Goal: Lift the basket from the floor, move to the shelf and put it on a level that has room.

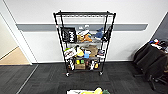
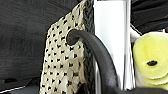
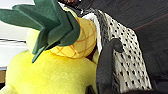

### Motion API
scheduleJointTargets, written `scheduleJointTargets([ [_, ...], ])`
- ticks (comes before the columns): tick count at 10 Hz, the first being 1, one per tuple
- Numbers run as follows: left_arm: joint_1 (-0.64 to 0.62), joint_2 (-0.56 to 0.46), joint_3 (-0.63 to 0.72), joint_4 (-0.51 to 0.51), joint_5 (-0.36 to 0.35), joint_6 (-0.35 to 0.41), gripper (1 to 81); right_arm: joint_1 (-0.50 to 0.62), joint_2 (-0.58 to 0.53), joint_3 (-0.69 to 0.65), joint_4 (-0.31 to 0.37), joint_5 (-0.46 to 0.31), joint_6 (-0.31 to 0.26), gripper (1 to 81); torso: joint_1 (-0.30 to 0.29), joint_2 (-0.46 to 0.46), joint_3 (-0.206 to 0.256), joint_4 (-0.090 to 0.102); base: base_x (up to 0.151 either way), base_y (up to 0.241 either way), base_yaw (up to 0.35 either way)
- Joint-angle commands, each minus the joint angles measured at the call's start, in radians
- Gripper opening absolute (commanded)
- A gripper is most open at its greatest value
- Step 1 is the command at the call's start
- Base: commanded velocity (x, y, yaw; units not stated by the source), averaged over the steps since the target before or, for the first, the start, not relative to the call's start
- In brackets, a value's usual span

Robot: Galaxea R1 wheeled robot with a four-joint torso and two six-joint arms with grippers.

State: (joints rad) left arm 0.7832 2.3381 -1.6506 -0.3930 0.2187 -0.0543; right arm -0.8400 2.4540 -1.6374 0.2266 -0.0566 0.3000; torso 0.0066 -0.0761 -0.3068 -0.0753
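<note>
Landmark: the shelf (image 1: 84,42), being seen standing upright against the white wall (image 1: 130,12) in the head view.

Left of the shelf: tan wooden flooring (image 1: 15,58) is being shown through a doorway. The floor (image 1: 45,80), dark carpet, is being seen running under and in front of the shelf.

At the shelf: lower tiers are being occupied by mixed items, among them a black bag (image 1: 68,34) and a cardboard box (image 1: 80,66). The top level (image 1: 85,13) is being seen bare.

In front of the shelf, at the near edge of the head view: the basket (image 1: 86,92) is being seen only as its top, with yellow contents showing.

Right of the shelf: dark chairs (image 1: 152,62) are being seen by the wall.

Wrist views: basket lattice wall (image 2: 62,65) and a dark loop handle (image 2: 100,55) are being shown close up by the left wrist; a yellow plush toy (image 2: 150,57) is lying inside. A plush pineapple (image 3: 75,37) with green leaves is being shown inside the basket (image 3: 125,55) by the right wrist. Jaw state of either gripper: cannot be told.
</note>
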Motion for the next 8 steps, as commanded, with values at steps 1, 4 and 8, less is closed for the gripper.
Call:
scheduleJointTargets([
  [1, -0.124, -0.026, 0.04, -0.027, 0.028, 0.007, 1.0, 0.107, -0.028, 0.042, 0.023, -0.029, 0.01, 1.0, 0.0, 0.0, 0.093, 0.0, 0.0, 0.0, 0.0],
  [4, -0.118, -0.032, 0.038, -0.026, 0.031, 0.011, 1.0, 0.098, -0.028, 0.048, 0.023, -0.029, 0.01, 1.0, 0.0, 0.0, 0.153, 0.0, 0.0, 0.0, 0.0],
  [8, -0.065, -0.085, 0.108, -0.006, 0.021, 0.022, 1.0, 0.072, -0.057, 0.117, 0.023, -0.029, 0.008, 1.0, -0.001, 0.0, 0.186, 0.0, 0.0, 0.0, 0.0],
])
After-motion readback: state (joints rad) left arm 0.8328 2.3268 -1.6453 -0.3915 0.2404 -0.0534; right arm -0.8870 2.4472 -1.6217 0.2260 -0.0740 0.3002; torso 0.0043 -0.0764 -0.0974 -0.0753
